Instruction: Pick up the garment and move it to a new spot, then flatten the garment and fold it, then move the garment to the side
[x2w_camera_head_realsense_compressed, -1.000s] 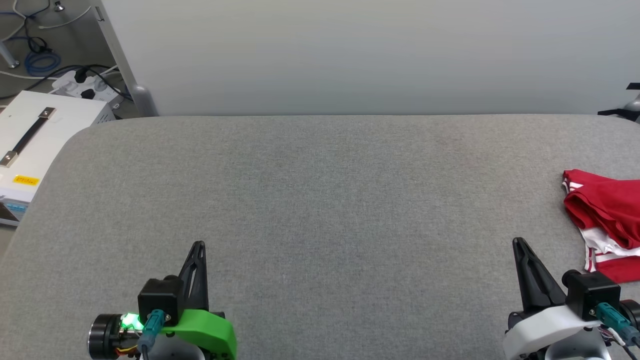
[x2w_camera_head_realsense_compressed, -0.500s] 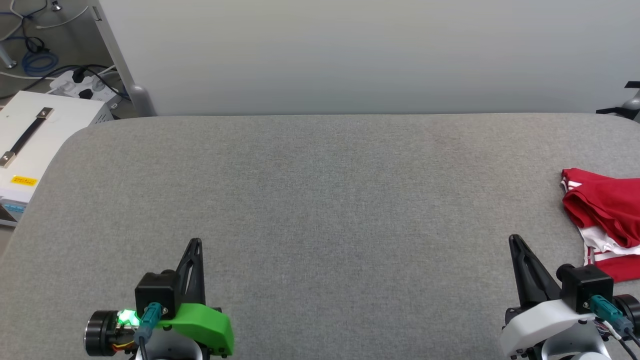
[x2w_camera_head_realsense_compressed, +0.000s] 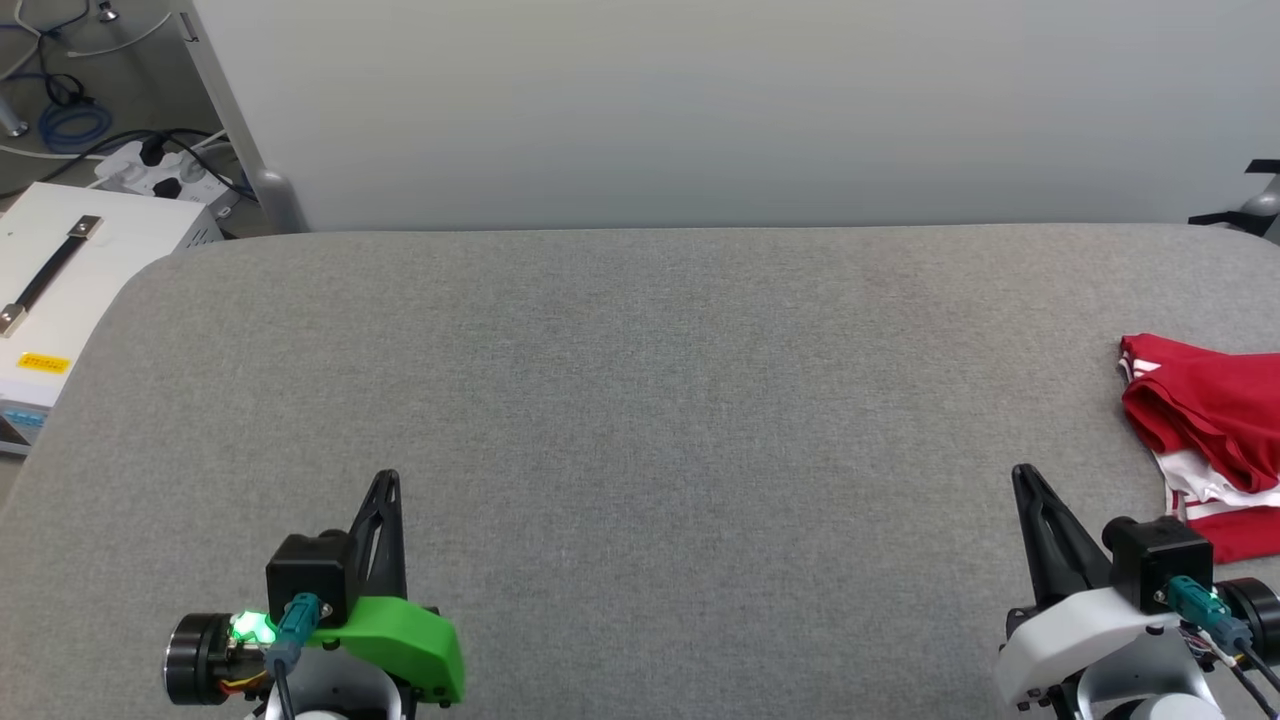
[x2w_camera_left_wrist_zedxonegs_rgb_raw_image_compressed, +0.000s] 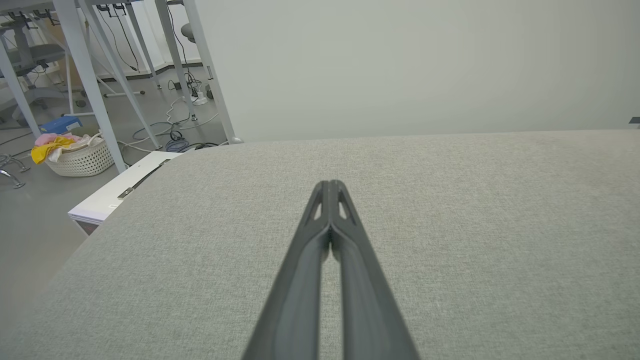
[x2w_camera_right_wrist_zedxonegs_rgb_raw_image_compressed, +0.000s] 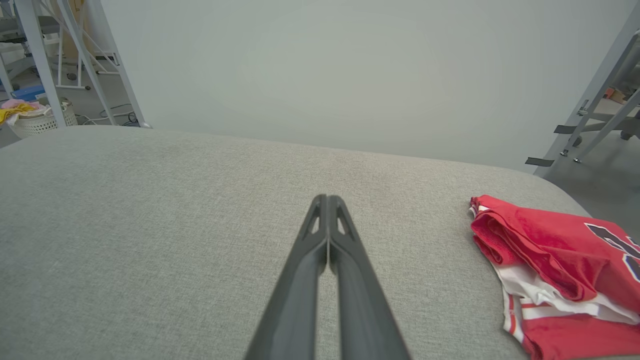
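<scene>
Since a second ago my head view shifts slightly; nothing on the counter (x2w_camera_head_realsense_compressed: 640, 400) moves. Left end effector (x2w_camera_left_wrist_zedxonegs_rgb_raw_image_compressed: 330, 186) and right end effector (x2w_camera_right_wrist_zedxonegs_rgb_raw_image_compressed: 327, 200) are closed and empty. I see the garment (x2w_camera_right_wrist_zedxonegs_rgb_raw_image_compressed: 560, 260) lying folded at the counter's right edge, so the task looks finished.

The garment (x2w_camera_head_realsense_compressed: 1215, 420) lies bunched in loose folds at the right edge of the grey desk (x2w_camera_head_realsense_compressed: 640, 400): a red jersey with white, red-striped trim peeking out beneath (part of a black, white-outlined print shows on top), nothing touching it.
</scene>
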